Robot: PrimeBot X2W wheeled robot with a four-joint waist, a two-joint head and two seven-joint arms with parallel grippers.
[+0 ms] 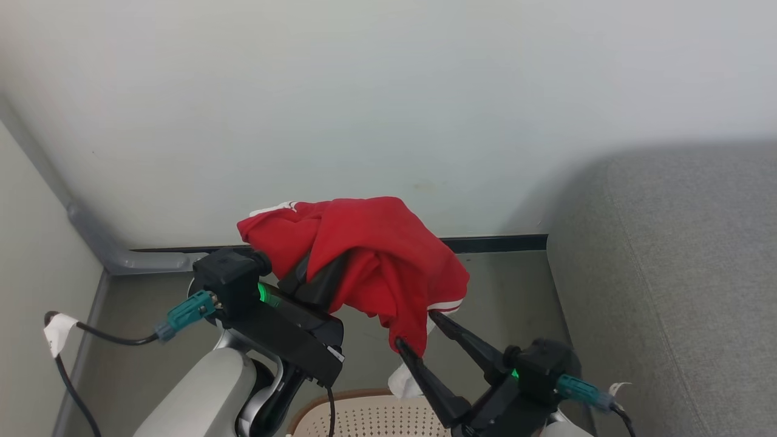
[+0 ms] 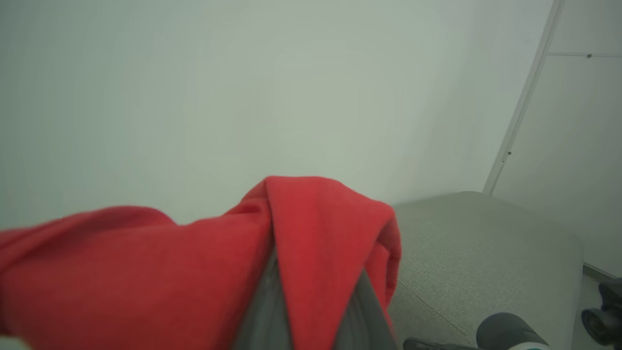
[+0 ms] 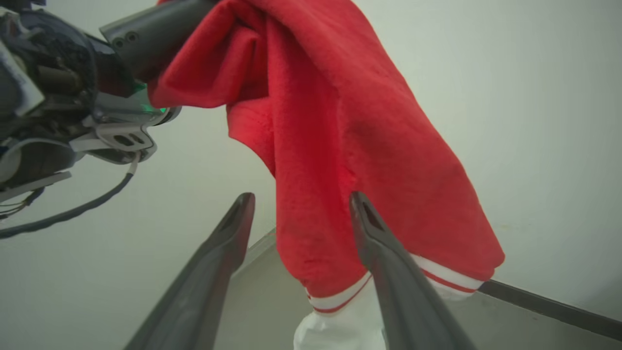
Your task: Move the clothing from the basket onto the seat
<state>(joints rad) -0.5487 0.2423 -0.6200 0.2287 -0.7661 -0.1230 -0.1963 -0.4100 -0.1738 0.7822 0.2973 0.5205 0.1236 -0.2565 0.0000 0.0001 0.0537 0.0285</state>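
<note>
- Head view: left gripper (image 1: 322, 273) clamps the clothing (image 1: 364, 255) aloft, above the basket (image 1: 340, 397) and left of the seat (image 1: 668, 273). Its length slopes down-right, hem pointing down.
- Left wrist: clothing drapes over the shut fingers (image 2: 262, 316).
- Right wrist: right gripper (image 3: 302, 195) gapes, hem hanging at its fingertips.

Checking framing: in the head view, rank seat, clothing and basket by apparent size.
1. seat: largest.
2. clothing, hanging nearer the camera.
3. basket: smallest, though the bottom edge cuts it off.

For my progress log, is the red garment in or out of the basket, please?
Out: the garment hangs from the shut left pincer above the basket.
</note>
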